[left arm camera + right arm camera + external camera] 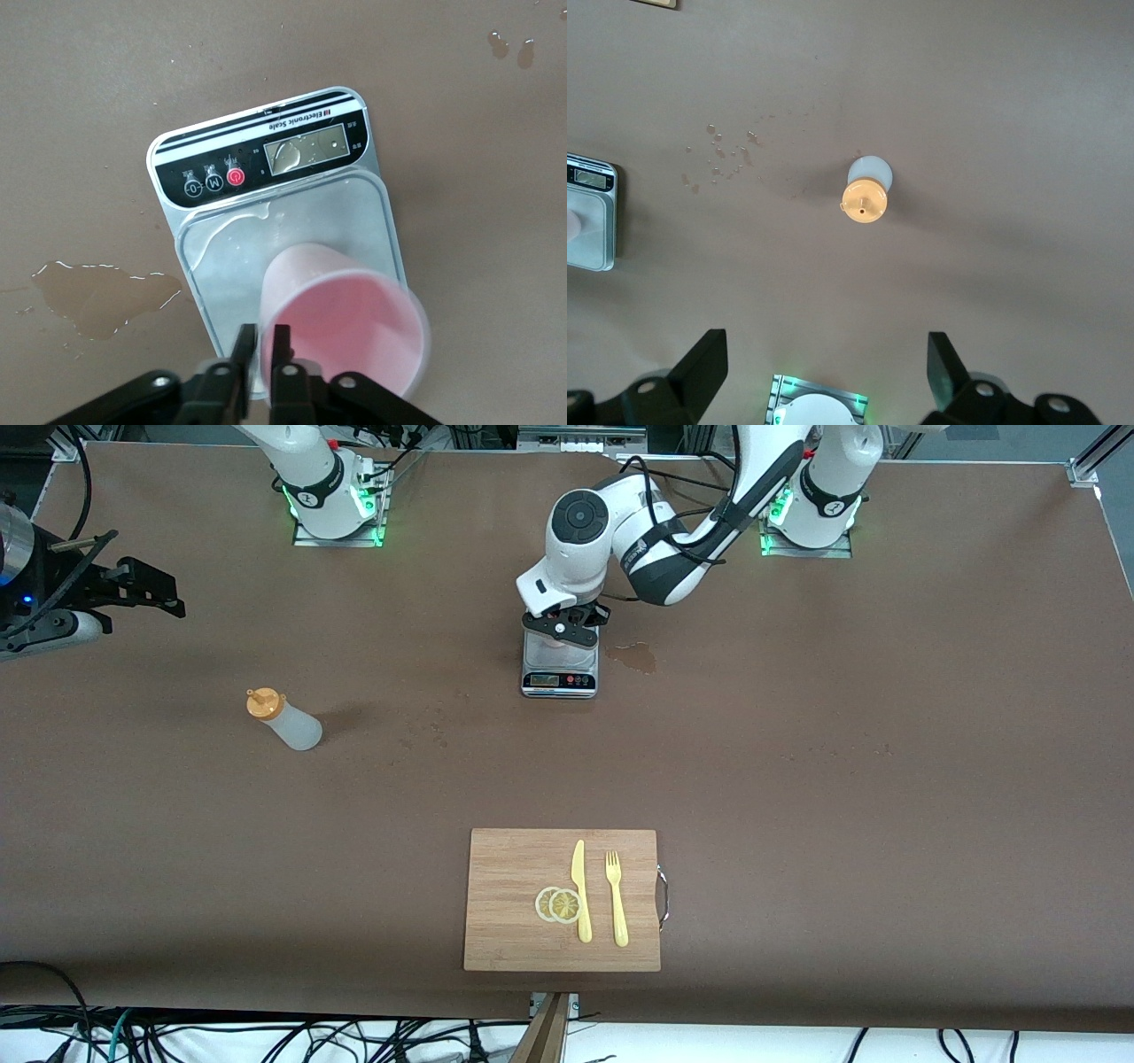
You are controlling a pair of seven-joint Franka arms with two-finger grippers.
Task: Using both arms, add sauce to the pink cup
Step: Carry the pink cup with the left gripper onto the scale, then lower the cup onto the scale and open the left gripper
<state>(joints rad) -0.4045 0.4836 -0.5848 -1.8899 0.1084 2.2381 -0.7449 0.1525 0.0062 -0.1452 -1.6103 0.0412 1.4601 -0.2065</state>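
Now the left pincer [261, 354] sits over the scale [266, 159], fingers nearly together at the pink cup's [341, 319] rim.
Only the left wrist view clearly shows that cup, standing on the wet platform. Well apart, the right pincer [824, 359] hangs wide open above the sauce bottle [285, 721], bare brown surface [842, 779] all around it.

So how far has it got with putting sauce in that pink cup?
Early days. The pink cup already stands on the scale, with the left gripper letting go of its rim. The sauce bottle stands untouched on the table; the right gripper hangs open above it. Grabbing and squeezing remain.
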